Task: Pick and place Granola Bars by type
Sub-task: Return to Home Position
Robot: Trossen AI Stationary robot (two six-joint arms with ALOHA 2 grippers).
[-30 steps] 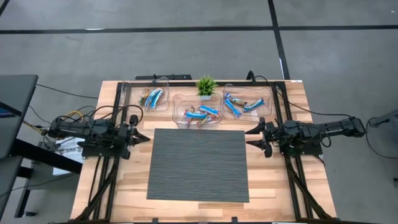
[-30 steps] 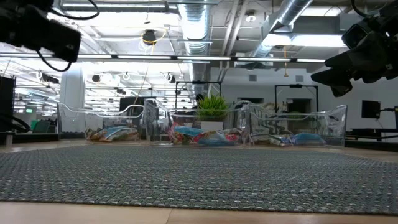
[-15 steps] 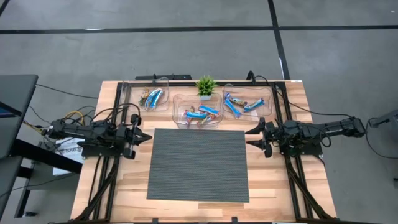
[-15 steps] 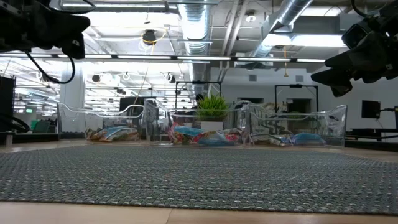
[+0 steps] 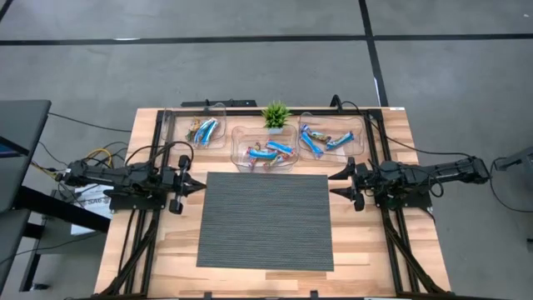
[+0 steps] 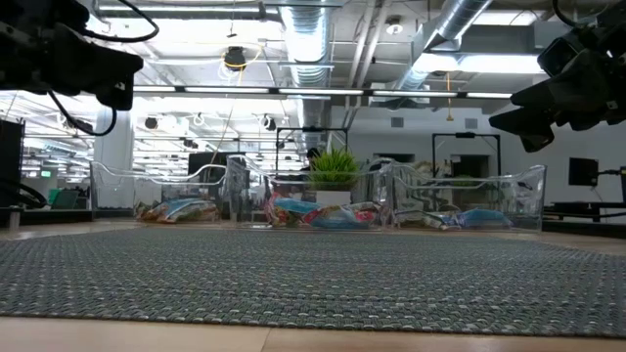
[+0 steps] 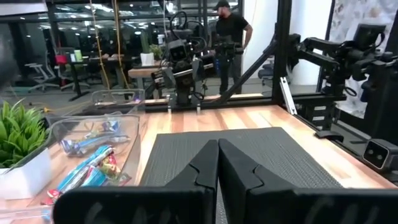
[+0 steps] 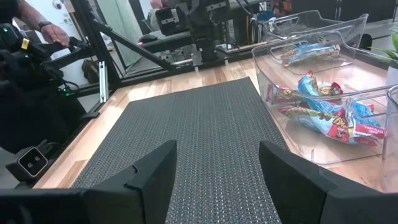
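Observation:
The Granola Bars lie in three clear bins along the table's far side: a few in the left bin, several in the middle bin and a few blue ones in the right bin. The right wrist view shows the middle bin's bars and the right bin's bars. My left gripper hovers shut at the dark mat's left edge, its fingers closed together. My right gripper hovers open at the mat's right edge. Both are empty.
A dark woven mat covers the table's middle. A small green potted plant stands behind the middle bin. Black frame rails run along the table's left and right sides. A person stands in the room beyond the table.
My left arm has reached a little toward the table's right, bringing its gripper up to the mat's left edge. The right arm and the bars have stayed where they were.

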